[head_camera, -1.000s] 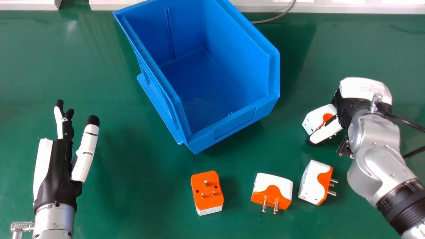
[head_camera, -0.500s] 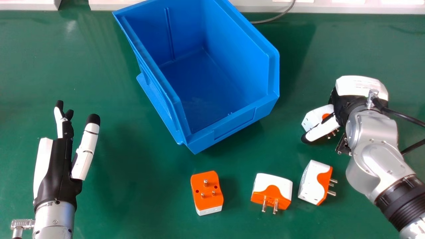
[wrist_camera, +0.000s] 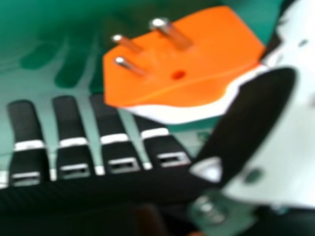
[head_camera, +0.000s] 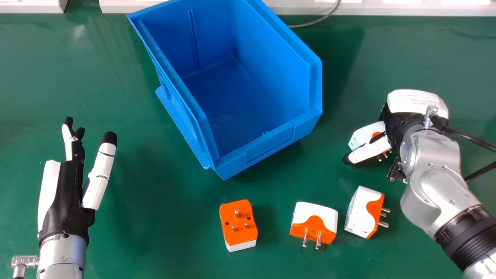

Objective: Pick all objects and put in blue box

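The coming grasp turns on a short sideways gap: in the head view, the white-and-orange adapter lies just to the left of the right hand's palm, partly behind its thumb, and on the side facing the blue box. The right hand is much the nearer one; the left hand is well apart at the view's left, fingers extended. In the right hand view the right hand is spread, its fingers nearly straight, and the adapter's long side runs slantwise from over the fingertips towards the thumb, prongs outward. Whether it touches the fingers or bears on the tabletop, I cannot tell. Closing fingers and thumb across the body looks right; a pinch too near one end could let it pivot. The lift should then go left, over the box wall. Three other adapters lie nearer the robot, awaiting their turns.
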Robot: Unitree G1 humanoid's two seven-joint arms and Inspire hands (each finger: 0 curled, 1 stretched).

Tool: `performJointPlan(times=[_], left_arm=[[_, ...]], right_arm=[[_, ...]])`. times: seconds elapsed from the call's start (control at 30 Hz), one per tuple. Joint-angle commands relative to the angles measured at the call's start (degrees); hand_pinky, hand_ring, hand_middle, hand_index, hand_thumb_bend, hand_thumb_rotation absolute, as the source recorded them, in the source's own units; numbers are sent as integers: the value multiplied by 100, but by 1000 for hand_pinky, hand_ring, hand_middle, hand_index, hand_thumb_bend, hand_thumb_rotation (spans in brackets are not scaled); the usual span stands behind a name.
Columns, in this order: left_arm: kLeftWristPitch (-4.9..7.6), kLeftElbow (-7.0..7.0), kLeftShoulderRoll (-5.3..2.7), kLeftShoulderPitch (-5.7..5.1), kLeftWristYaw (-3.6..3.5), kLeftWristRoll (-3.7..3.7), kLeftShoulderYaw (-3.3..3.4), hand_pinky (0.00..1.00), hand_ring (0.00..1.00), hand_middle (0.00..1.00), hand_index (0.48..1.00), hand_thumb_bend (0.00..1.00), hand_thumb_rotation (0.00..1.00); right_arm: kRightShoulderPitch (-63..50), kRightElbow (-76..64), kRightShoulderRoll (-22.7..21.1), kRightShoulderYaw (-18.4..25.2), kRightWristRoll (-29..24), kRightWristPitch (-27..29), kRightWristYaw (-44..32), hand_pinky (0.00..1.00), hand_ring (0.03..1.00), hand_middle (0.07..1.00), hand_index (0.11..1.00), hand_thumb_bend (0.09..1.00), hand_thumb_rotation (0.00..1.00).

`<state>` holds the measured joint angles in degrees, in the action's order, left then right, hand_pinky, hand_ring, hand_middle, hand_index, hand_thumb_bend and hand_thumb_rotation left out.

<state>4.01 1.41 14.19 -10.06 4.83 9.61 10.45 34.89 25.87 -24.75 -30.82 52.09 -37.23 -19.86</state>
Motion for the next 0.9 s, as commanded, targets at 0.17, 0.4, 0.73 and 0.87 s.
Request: performJointPlan(times=[0.17,0.4,0.73,0.87], left_arm=[[-45,-203,44,-107,-50,3,40,1000,1000,1000,1000,575,1000],[-41,-231,45,-137,-82,-3,60,1000,1000,1000,1000,585,1000],[-36,-246,54,-163,-100,3,67,1000,1000,1000,1000,595,1000],[-35,-246,62,-166,-112,-4,71,1000,1000,1000,1000,597,1000]], right_arm=[[-155,-188,145,155,-184,278,332,465,576,647,631,613,281],[-208,-140,148,284,-294,434,567,285,433,541,560,541,92],[-253,-239,142,389,-389,423,545,236,379,527,494,511,6],[-278,-283,140,403,-400,429,527,245,381,533,487,509,3]])
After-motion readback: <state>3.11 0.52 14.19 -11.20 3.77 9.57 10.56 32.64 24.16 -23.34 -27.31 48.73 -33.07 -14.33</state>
